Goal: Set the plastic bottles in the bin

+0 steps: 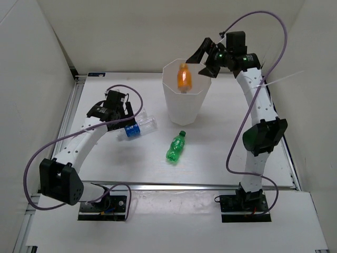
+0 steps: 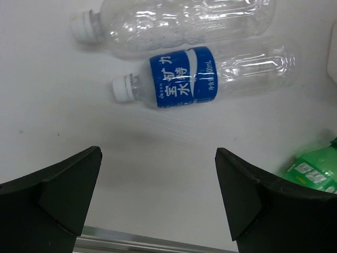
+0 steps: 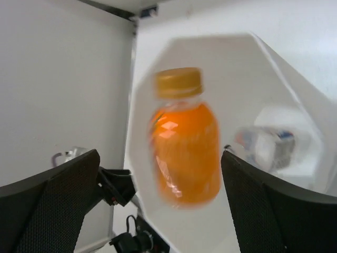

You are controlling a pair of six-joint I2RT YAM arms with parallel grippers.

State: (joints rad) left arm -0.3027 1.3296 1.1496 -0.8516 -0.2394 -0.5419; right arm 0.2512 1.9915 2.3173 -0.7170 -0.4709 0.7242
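The tall white bin [image 1: 184, 108] stands at the back centre. My right gripper [image 1: 206, 57] is open just above its right rim. The short orange bottle [image 1: 184, 77] is loose in the bin's mouth, blurred, touching neither finger; in the right wrist view it [image 3: 184, 147] hangs between my open right gripper [image 3: 160, 154] and the bin's inner wall [image 3: 274, 68]. A clear labelled bottle [image 3: 268, 145] lies inside the bin. My left gripper [image 1: 122, 115] is open and empty over a clear blue-label bottle [image 2: 184, 78] and a plain clear bottle [image 2: 174, 23]. A green bottle [image 1: 176, 147] lies on the table.
White walls enclose the table on the left, back and right. A metal rail [image 1: 189, 185] runs along the front edge. The green bottle also shows at the right edge of the left wrist view [image 2: 310, 168].
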